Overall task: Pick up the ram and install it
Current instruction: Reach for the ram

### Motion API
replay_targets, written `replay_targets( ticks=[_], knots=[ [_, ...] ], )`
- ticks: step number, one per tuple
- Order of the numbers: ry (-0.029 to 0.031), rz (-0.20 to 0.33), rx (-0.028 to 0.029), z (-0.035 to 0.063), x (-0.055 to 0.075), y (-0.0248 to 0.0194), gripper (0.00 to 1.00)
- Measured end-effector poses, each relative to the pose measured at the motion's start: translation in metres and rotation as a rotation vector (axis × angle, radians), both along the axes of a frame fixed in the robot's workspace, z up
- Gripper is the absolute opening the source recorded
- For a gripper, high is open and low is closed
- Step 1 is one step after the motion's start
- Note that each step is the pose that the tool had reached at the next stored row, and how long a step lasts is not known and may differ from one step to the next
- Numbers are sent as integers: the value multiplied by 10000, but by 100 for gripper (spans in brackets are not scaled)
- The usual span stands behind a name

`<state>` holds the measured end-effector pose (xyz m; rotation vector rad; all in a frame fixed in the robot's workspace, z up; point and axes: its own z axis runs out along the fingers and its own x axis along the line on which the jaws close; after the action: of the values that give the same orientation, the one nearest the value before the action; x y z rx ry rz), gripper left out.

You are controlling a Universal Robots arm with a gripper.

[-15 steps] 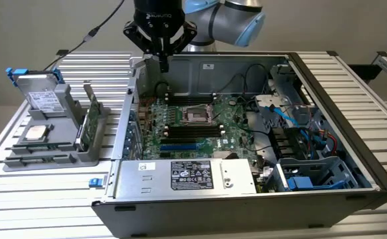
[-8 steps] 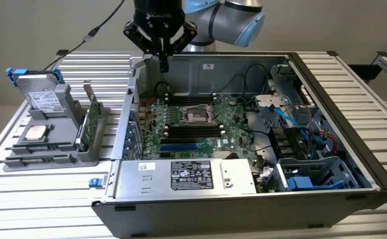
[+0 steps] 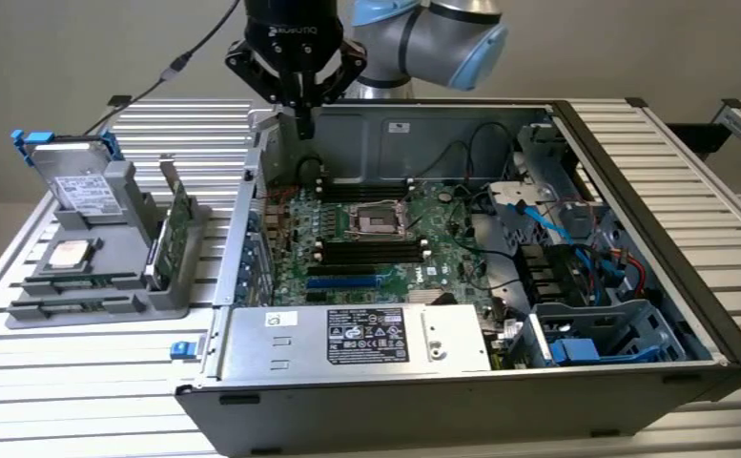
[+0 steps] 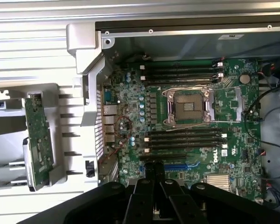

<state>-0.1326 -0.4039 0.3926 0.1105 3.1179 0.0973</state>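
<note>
**Claw shut and empty over the case, ram off to the side in its holder**

From where I stand, the gripper [image 3: 302, 129] hangs above the far corner of the open computer case [image 3: 675, 296], on the exterior view's left. Its two fingers are pressed tight together, with nothing between them and nothing touching them. In the wrist view the gripper [image 4: 154, 167] points down at the motherboard [image 4: 130, 107], well clear of it, over the lower bank of memory slots [image 4: 184, 140].

The ram [image 3: 176, 229] is not in the case. I take it to be one of the thin sticks lying in the slots at the near end of the grey holder [image 3: 39, 310], just outside the case's left wall. From the claw it lies towards the exterior view's left and nearer the camera, with that wall between them. The two are well apart.

What matters is the lie of the stick. The ram [image 4: 37, 140] runs square to the case wall, and the memory slots [image 3: 367, 250] run across the motherboard, so its long axis is roughly parallel to them. My guess is it would need little or no turn to line up with a slot.

A silver hard drive [image 3: 77, 186] stands at the holder's far end, beyond the green board.
</note>
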Motion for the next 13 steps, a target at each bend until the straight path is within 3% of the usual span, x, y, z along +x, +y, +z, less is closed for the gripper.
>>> replay_targets(
  ticks=[13],
  knots=[
    [8,-1,1,-1,-587,12,10]
  ],
)
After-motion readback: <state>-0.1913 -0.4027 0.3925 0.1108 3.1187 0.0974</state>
